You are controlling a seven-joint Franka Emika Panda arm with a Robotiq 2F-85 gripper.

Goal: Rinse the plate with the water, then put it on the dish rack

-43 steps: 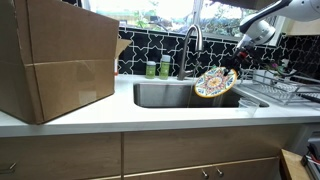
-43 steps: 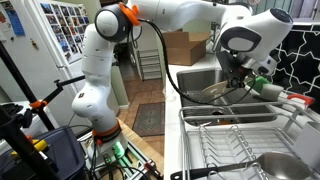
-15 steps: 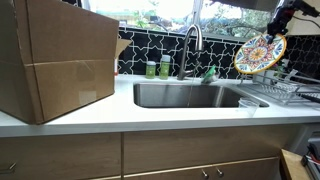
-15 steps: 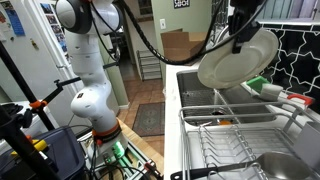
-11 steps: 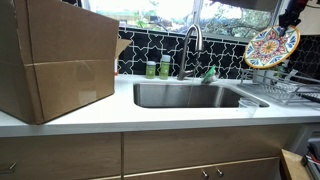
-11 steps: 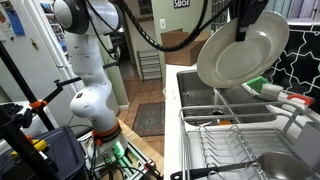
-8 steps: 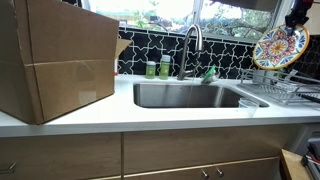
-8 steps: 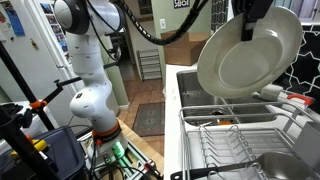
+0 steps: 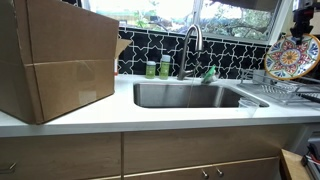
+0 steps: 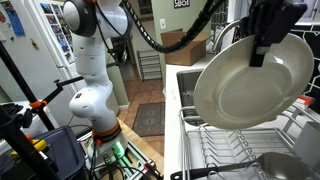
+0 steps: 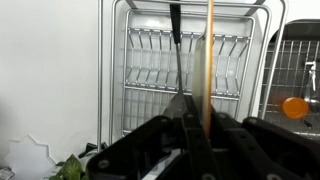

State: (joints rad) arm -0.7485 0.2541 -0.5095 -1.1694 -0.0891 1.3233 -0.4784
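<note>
My gripper (image 10: 262, 50) is shut on the top rim of the plate (image 9: 294, 57) and holds it upright in the air above the dish rack (image 9: 283, 90). The plate's patterned yellow, orange and blue face shows in an exterior view; its plain white underside (image 10: 250, 95) shows in the exterior view beside the arm. In the wrist view the plate (image 11: 208, 60) appears edge-on as a thin orange line between my gripper's fingers (image 11: 197, 125), with the silvery wire dish rack (image 11: 150, 70) below it. The dish rack (image 10: 225, 150) also lies under the plate.
A steel sink (image 9: 185, 96) with a faucet (image 9: 190, 45) sits in the white counter. A large cardboard box (image 9: 55, 60) stands on the counter. Green bottles (image 9: 158, 68) stand behind the sink. A black-handled metal utensil (image 11: 176, 50) lies in the rack.
My gripper has carried the plate up out of the sink and sideways over the dish rack, turning it from tilted to upright. Over the last second it kept moving toward the rack.
</note>
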